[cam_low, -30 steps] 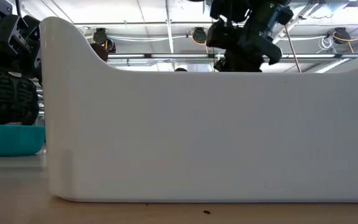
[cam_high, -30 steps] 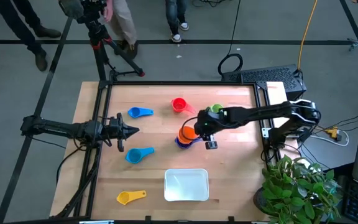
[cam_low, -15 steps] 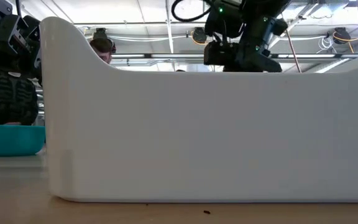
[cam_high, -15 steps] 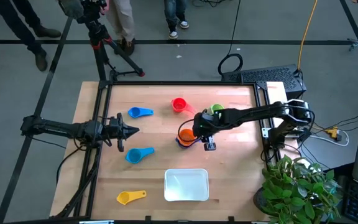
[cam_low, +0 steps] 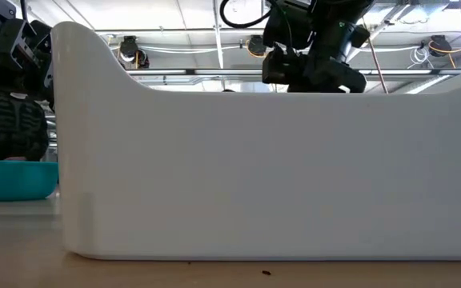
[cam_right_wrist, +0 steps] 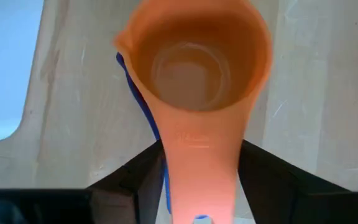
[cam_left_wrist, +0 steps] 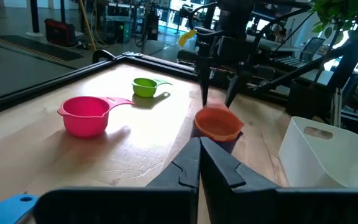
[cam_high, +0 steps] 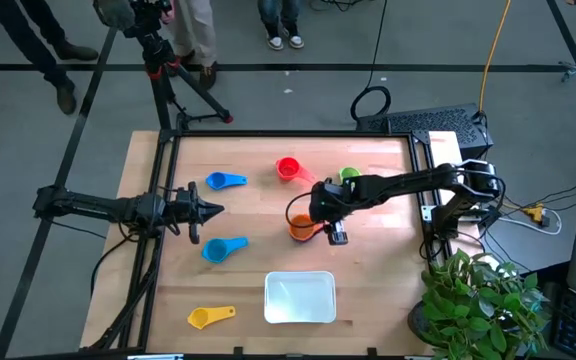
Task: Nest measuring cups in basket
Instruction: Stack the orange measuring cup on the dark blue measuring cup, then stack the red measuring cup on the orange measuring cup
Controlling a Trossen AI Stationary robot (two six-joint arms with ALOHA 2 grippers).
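Stacking step in hand: right end effector (cam_left_wrist: 217,93) open astride the handle of the orange cup (cam_right_wrist: 197,68), nested in the dark blue cup (cam_right_wrist: 143,109) mid-table, next needing to back away, leaving it there.

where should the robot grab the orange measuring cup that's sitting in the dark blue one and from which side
By its flat handle, coming straight down from above. The orange cup sits upright inside the dark blue cup, so its round bowl gives little purchase, while the handle juts out level. The right gripper is open with its fingers on either side of that handle.
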